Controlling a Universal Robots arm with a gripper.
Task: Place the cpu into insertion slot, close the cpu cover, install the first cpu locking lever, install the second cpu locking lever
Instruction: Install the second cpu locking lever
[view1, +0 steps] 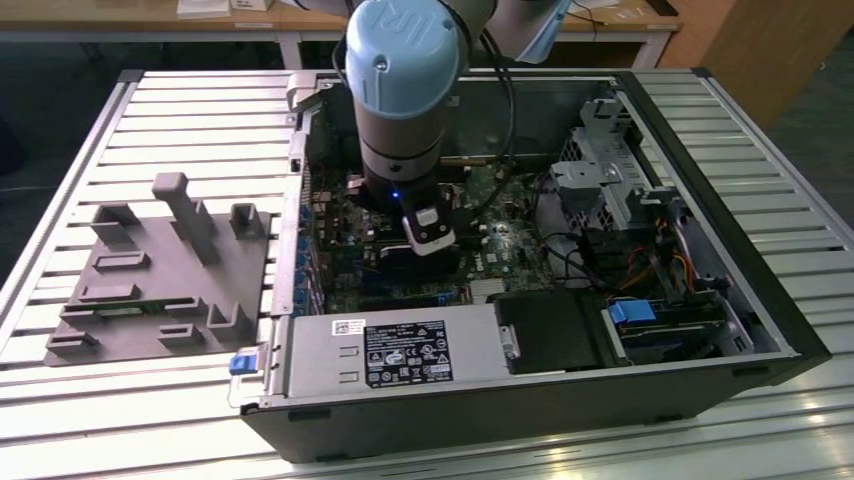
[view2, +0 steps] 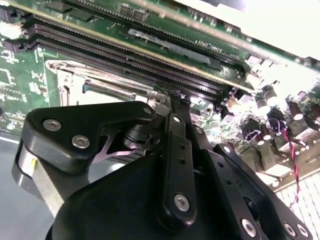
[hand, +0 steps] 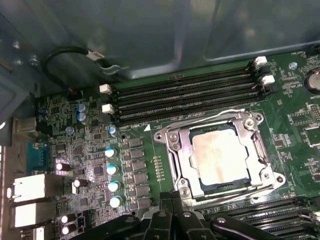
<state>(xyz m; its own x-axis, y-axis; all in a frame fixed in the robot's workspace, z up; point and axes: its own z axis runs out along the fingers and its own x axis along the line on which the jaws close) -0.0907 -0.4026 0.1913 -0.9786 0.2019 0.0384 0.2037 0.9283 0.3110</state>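
Observation:
The cpu (hand: 220, 156), a pale silvery-tan square, lies flat in the insertion slot (hand: 186, 191) on the green motherboard. The silvery cpu cover (hand: 176, 150) lies down over it, framing the chip through its window. One thin wire locking lever (hand: 215, 117) runs along the socket's side nearest the memory slots; another (hand: 240, 191) runs along the opposite side. My gripper (hand: 172, 199) sits just off the socket's edge with its black fingers together and nothing between them. In the exterior view the gripper (view1: 430, 247) is low inside the case. The second wrist view has the cover (view2: 100, 80) beyond the gripper's linkage (view2: 172, 125).
Long black memory slots (hand: 185, 97) lie beside the socket, with more (hand: 270, 212) on its other side. Capacitors (hand: 112, 170) and rear ports (hand: 30, 187) stand nearby. The open case holds a grey power supply (view1: 387, 350) and drive cage (view1: 614, 180). A grey fixture (view1: 160, 270) sits outside.

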